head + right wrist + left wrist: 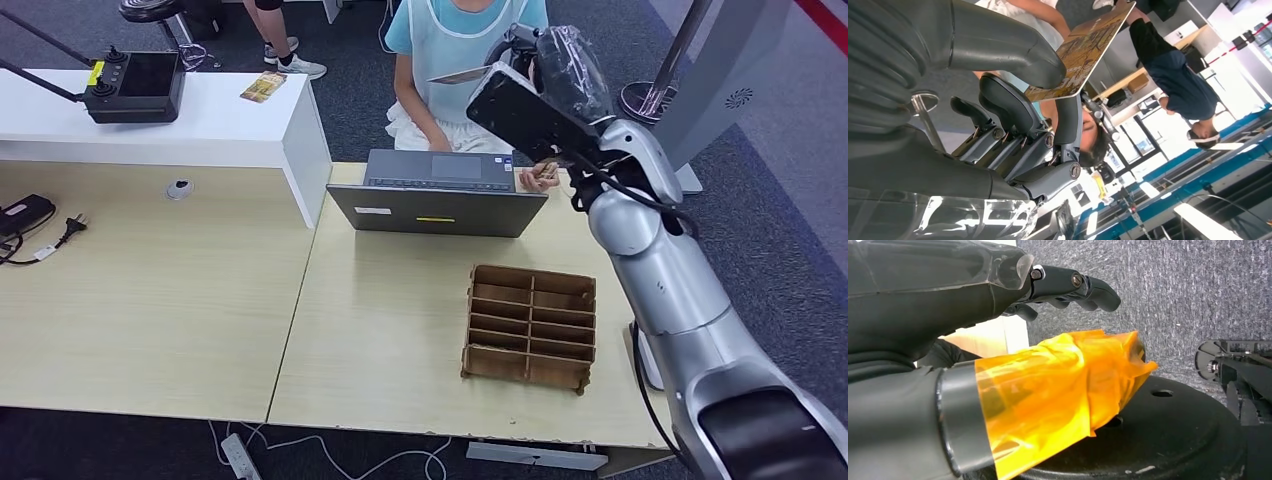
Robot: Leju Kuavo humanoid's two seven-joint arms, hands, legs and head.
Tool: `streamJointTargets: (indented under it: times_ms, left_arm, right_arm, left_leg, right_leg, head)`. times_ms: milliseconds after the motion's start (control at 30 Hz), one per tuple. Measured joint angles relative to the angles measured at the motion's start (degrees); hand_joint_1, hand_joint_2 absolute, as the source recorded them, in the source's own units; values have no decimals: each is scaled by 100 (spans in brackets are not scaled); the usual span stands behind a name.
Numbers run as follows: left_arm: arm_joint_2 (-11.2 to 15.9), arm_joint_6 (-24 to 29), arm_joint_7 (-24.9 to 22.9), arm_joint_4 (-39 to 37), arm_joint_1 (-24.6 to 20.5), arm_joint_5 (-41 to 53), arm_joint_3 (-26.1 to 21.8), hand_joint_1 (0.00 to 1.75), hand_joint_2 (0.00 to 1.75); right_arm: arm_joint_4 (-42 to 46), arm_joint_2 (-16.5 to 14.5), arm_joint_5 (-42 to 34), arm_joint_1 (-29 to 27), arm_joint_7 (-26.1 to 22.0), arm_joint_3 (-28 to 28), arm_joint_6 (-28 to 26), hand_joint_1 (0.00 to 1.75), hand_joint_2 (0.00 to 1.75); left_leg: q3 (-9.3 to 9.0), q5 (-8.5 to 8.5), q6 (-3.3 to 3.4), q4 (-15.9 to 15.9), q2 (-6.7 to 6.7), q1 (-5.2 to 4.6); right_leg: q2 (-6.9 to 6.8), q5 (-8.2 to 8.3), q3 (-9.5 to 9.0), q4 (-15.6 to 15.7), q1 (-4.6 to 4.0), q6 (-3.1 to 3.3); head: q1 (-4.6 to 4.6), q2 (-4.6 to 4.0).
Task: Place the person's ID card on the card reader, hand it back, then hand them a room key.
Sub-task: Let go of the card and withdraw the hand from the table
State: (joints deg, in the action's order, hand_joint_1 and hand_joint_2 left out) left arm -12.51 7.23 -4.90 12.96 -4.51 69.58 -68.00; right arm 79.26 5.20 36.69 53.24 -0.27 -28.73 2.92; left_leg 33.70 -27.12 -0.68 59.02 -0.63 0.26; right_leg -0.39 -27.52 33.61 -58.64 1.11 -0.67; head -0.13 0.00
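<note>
The card (1083,47) runs off the right wrist picture's edge, and the thumb covers part of its printed face, which is too blurred to read. In the head view it is seen nearly edge-on. At twelve o'clock, the seated person (455,50) is cut off above the shoulders. A small object (264,87) on the white desk (200,125), perhaps another card, is too small to tell.

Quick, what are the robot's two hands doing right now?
Left hand: holds nothing, fingers loosely apart.
Right hand: pinches a card.
</note>
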Motion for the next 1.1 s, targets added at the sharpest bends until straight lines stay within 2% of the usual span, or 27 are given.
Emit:
streamJointTargets:
  times_ms: [200, 567, 900, 1100]
  left_arm:
    - [1, 14, -4, 0, 0, 58, 1, 0, 0]
    - [90, 26, -67, 0, -6, 145, 10, 0, 0]
    - [148, -69, -133, 0, -15, 190, 63, 0, 0]
    - [172, -125, -126, 0, -38, 240, 121, 0, 0]
  right_arm:
    - [-241, -1, 51, 134, 58, 3, -10, 175, 175]
    - [-285, 342, -9, 164, 76, 75, 48, 175, 175]
    - [-581, 348, 232, 349, 290, 26, 160, 175, 175]
    - [-1105, 216, 481, 700, 518, -66, 333, 175, 175]
  left_leg:
    - [-2, 0, 0, 3, 1, -1]
    - [-3, -1, 0, 4, 7, 0]
    - [-1, 0, 0, 4, 6, 0]
    - [0, 0, 0, 4, 5, 0]
  right_leg:
    - [1, 1, 1, 2, 1, -1]
    - [7, 4, 3, 2, 0, 4]
    - [6, 5, 2, 0, 0, 4]
    - [5, 5, 1, 0, 0, 4]
  head:
    - [-1, 0]
    - [-1, 0]
    - [-1, 0]
    - [0, 0]
